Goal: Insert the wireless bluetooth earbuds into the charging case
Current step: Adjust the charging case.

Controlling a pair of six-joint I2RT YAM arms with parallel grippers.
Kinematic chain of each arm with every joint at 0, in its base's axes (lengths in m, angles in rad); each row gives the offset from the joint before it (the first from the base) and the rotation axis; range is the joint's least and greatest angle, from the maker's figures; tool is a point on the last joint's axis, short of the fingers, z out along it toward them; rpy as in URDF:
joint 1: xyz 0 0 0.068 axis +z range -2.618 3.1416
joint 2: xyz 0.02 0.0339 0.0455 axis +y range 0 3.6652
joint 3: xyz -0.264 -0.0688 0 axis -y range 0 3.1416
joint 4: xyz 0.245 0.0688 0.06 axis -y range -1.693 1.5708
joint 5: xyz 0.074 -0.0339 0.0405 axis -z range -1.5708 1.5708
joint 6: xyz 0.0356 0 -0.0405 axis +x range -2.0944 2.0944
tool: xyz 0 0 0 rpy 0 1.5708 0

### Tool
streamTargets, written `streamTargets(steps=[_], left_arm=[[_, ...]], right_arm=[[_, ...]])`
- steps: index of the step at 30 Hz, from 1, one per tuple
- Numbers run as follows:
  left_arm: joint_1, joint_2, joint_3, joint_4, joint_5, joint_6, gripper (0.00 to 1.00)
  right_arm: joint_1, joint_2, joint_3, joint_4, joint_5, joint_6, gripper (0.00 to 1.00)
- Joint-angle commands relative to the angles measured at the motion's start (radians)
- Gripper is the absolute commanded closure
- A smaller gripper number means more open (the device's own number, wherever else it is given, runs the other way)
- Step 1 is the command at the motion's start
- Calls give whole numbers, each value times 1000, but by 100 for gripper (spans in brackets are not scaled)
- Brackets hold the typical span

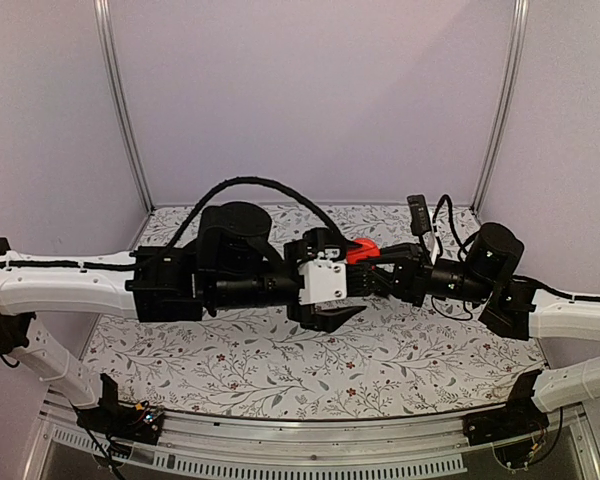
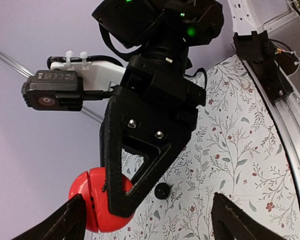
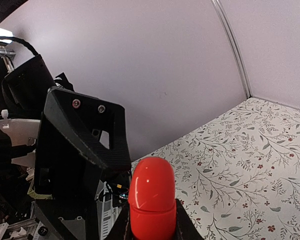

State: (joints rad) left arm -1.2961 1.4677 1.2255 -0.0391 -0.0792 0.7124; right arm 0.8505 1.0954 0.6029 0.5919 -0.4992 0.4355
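Observation:
My right gripper is shut on a glossy red charging case, which is closed, with its seam showing, and held above the table. In the top view the case sits mid-table between the two arms, with the right gripper to the right of it. My left gripper faces it from the left, open, one fingertip beside the case and not touching it. A tiny black earbud lies on the table below the case. No red earbuds are in view.
The table carries a floral cloth. Purple walls close the back and sides, with metal posts at the corners. A metal rail runs along the near edge. The right wrist camera juts out beside the right gripper.

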Motion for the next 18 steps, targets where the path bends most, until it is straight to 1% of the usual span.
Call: streamTargets(steps=[1,3,5,8,12,18], left_arm=[[-5,-53,-33,108,-95,20,10],[9,-32,-22,109,-127,20,9],[18,-5,-5,105,-164,23,11],[26,26,22,94,-182,23,21],[36,37,32,96,-169,24,26],[40,47,39,97,-167,42,30]], right_arm=[[-1,-5,18,14,35,19,100],[-1,-7,18,12,48,23,100],[1,-5,20,14,57,30,100],[8,-1,20,14,63,44,100],[11,-2,17,11,66,55,100],[12,-1,17,9,67,67,100]])
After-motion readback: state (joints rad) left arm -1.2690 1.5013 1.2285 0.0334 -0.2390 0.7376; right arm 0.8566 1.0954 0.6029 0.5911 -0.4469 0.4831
